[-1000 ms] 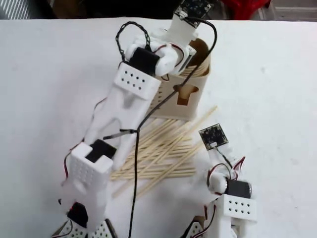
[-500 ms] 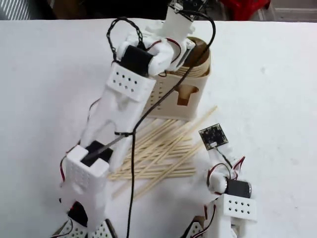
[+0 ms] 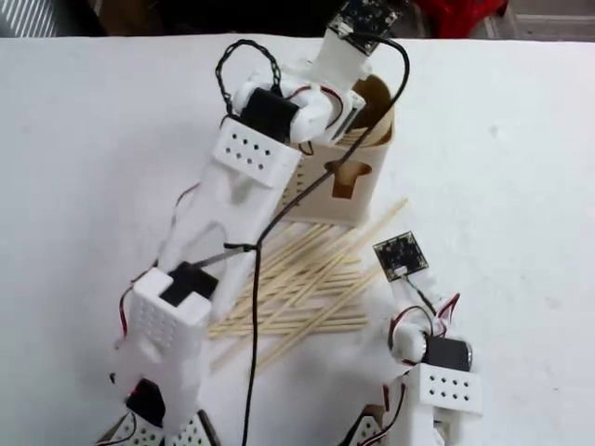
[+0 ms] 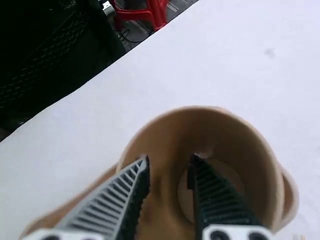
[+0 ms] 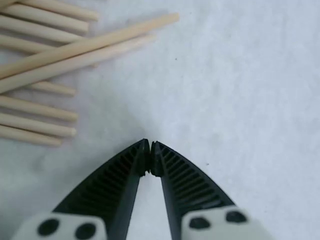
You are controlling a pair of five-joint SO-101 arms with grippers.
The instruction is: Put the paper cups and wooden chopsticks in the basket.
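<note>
A brown paper cup stands open side up in the cream perforated basket at the far middle of the table. My left gripper hangs open just over the cup's mouth, both fingertips above its inside and touching nothing. In the high view the left arm stretches from the near left to the basket, and its wrist covers the cup's left side. Several wooden chopsticks lie in a loose pile in front of the basket. My right gripper is shut and empty above bare table, just past the chopsticks' ends.
The right arm is folded at the near right edge, beside the pile. A black cable runs along the left arm over the chopsticks. White table lies open to the right and left of the basket.
The left arm swung slightly to the far left over the basket half a second ago and has come back to where it was. The right arm and chopsticks have not moved.
</note>
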